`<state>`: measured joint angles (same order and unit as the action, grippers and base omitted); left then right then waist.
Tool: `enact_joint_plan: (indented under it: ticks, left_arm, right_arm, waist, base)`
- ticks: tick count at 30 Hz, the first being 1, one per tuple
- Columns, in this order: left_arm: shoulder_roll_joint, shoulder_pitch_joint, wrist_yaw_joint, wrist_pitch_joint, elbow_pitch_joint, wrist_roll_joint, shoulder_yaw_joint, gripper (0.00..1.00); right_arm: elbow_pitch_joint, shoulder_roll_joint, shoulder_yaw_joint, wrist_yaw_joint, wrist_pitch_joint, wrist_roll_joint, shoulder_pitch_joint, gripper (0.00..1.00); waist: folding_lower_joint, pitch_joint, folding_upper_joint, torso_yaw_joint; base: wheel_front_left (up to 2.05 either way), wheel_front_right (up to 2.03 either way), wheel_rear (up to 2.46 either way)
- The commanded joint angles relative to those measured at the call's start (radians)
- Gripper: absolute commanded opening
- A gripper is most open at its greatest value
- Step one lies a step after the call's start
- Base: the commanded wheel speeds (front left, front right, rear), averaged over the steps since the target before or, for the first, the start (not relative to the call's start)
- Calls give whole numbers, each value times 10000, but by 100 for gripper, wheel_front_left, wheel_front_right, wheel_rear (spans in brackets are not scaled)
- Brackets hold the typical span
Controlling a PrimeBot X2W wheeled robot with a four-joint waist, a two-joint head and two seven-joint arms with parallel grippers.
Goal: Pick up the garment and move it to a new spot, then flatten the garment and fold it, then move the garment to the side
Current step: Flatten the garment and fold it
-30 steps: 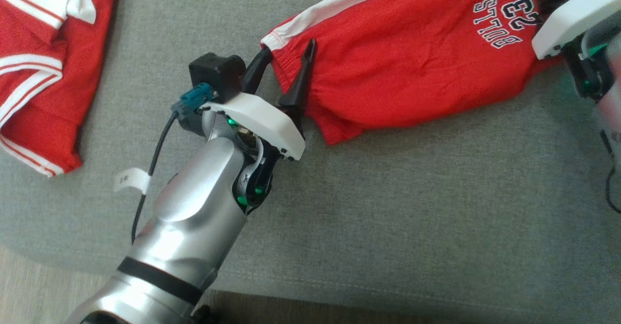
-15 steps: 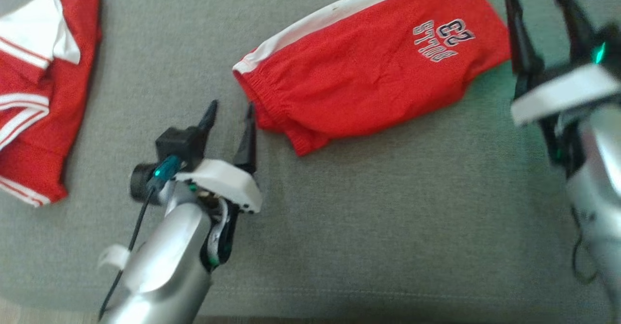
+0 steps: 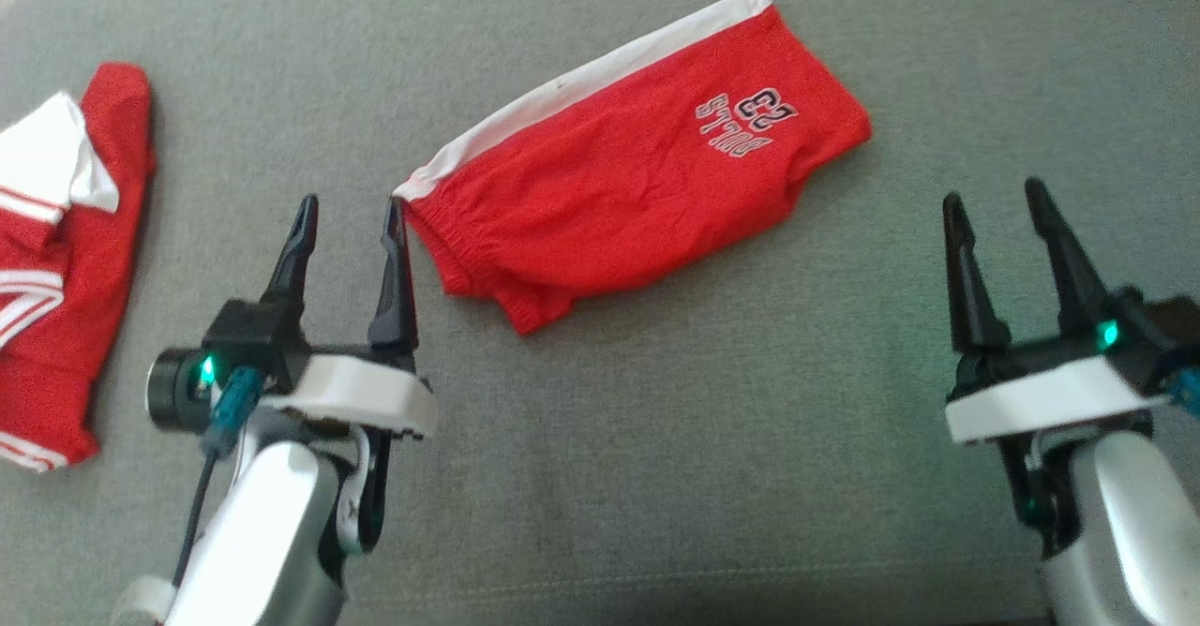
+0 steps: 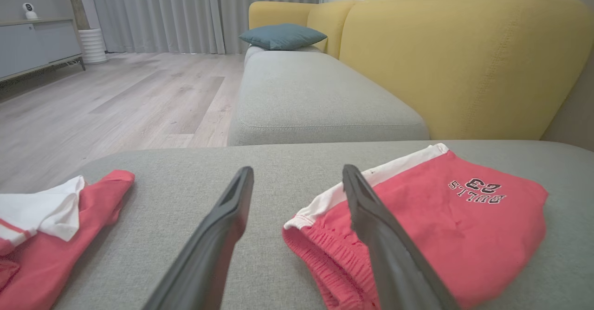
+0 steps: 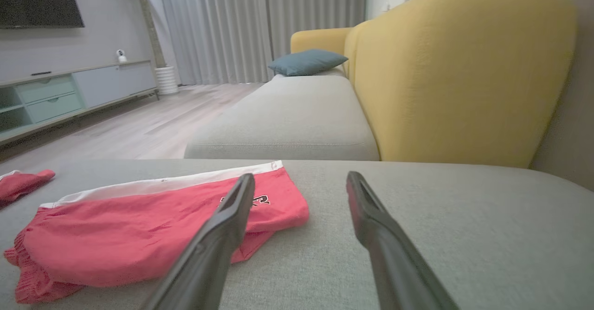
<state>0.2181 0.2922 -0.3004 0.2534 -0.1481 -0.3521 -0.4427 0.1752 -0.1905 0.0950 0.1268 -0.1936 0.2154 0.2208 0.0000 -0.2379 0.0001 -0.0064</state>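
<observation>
The garment (image 3: 628, 181) is a pair of red shorts with a white side stripe and a "BULLS 23" print, lying folded on the grey cushion (image 3: 694, 439). The same garment (image 4: 431, 226) lies right of centre in the left wrist view and the garment (image 5: 153, 226) lies at the lower left in the right wrist view. My left gripper (image 3: 349, 218) stands open just left of the waistband end, holding nothing. My right gripper (image 3: 994, 197) is open to the right of the shorts, apart from them and empty.
A second red and white garment (image 3: 56, 260) lies crumpled at the cushion's left edge. A yellow sofa back (image 4: 464, 59) rises behind the cushion, with a further grey seat (image 4: 315, 96) and a blue pillow (image 4: 280, 36). Wooden floor (image 4: 116, 96) lies to the left.
Both grippers have drawn back toward me, the right one opening wide. The head camera has shifted, so the shorts sit further down the picture.
</observation>
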Motion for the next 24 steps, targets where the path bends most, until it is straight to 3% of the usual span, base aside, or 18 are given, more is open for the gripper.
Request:
enact_joint_plan:
  ticks: [1,10,24]
  left_arm:
    - [330,-102,-67,83,427,180,501,100]
    - [344,-774,-126,83,519,513,633,100]
    - [223,-744,-86,83,340,707,784,100]
  right_arm:
    - [-842,266,-28,39,236,-253,-388,100]
    - [-2205,779,-374,39,939,-530,-1537,100]
    - [-2544,811,-487,39,1233,-491,-1573,100]
  waist:
    - [0,313,-1,-247]
    - [0,534,-1,-382]
    - [0,484,-1,-290]
  base:
    - [0,0,0]
    - [0,0,0]
    - [0,0,0]
